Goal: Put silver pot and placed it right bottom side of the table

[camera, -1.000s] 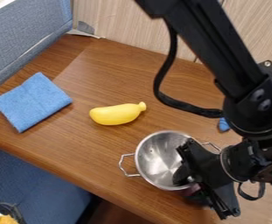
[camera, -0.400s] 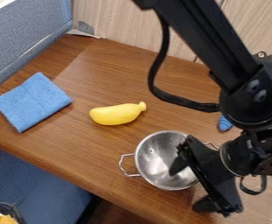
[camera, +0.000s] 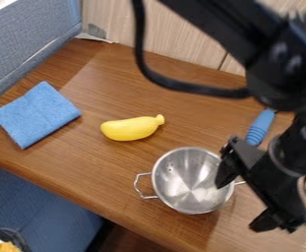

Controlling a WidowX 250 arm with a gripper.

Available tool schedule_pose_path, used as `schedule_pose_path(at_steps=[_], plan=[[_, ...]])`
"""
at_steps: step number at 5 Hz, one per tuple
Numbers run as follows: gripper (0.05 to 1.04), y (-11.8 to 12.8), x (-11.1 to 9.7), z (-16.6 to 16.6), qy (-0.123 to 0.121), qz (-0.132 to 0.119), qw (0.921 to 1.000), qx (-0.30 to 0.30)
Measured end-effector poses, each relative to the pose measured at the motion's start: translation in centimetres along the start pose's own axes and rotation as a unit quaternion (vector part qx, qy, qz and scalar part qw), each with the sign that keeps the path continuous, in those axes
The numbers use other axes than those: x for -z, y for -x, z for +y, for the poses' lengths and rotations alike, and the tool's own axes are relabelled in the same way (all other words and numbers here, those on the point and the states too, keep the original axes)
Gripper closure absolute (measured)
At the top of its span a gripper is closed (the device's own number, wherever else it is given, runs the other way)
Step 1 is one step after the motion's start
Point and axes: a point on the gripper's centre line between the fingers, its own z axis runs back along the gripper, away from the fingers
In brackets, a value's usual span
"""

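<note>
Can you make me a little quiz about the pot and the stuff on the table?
1. Which is nearer the pot?
A) the cloth
B) the yellow toy

2. True or false: the cloth is inside the pot.

3. Fill in one word, "open" or "shut": the pincer is ____.

Key: 1. B; 2. false; 3. open

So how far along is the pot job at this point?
Placing looks done: the silver pot sits upright on the table, toward the bottom right. Nothing seems gripped; the hand is open, one finger overlapping the pot's right rim in view. Probably only moving the arm clear is left.
</note>
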Motion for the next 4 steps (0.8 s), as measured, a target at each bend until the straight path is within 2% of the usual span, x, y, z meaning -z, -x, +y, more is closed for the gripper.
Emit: schedule_pose_path(at_steps=[1,2,3,4], plan=[[0.085,-0.8,-1.7,2.3,0.003,-0.016,0.9985,-0.053],[0.085,-1.6,-3.2,5.4,0.017,-0.03,0.9921,-0.121],[0.085,-2.5,-3.6,7.1,0.04,-0.035,0.9871,-0.151],[0.085,-2.4,-3.5,7.3,0.04,-0.034,0.9868,-0.153]])
